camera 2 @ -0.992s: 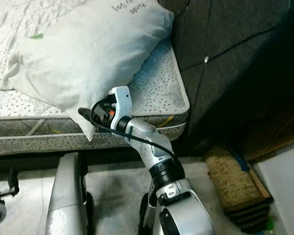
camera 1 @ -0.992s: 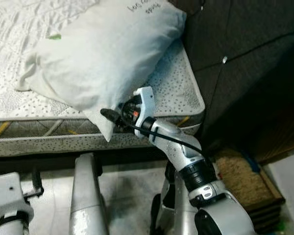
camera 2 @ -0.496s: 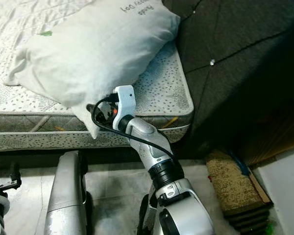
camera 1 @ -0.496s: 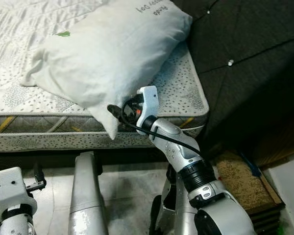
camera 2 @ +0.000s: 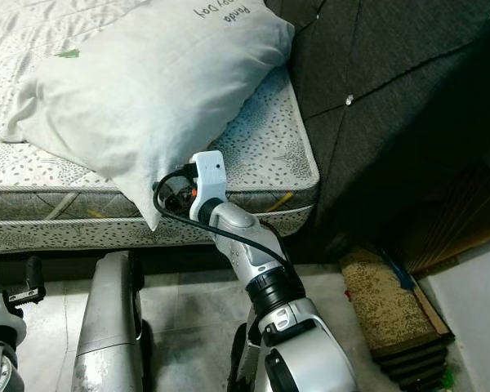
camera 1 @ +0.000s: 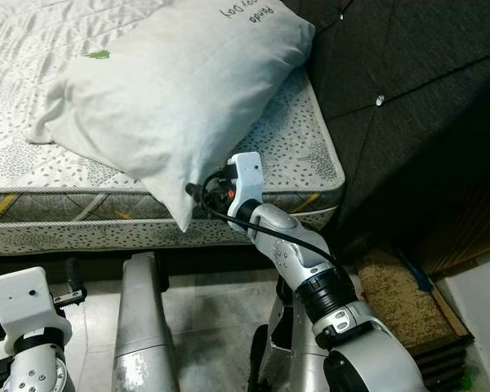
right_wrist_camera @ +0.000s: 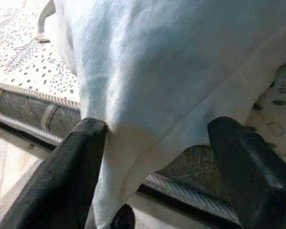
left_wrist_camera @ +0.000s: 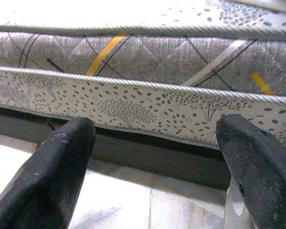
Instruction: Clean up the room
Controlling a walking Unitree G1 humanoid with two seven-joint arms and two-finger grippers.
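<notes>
Mattress [camera 1: 294, 155]: landmark, unmoved. Pillow [camera 1: 171, 90]: atop mattress, against headboard [camera 1: 408, 106], corner overhanging near edge; barely shifted lately, so probably placed. Right gripper [right_wrist_camera: 152, 157]: at that corner, fingers now spread, gripping nothing. Left gripper [left_wrist_camera: 152, 162]: below mattress, wide open, empty.

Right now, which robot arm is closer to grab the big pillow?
The right. The right gripper is open with the pillow corner between its fingers, at the mattress edge. The left gripper hangs low, facing the mattress side.
</notes>
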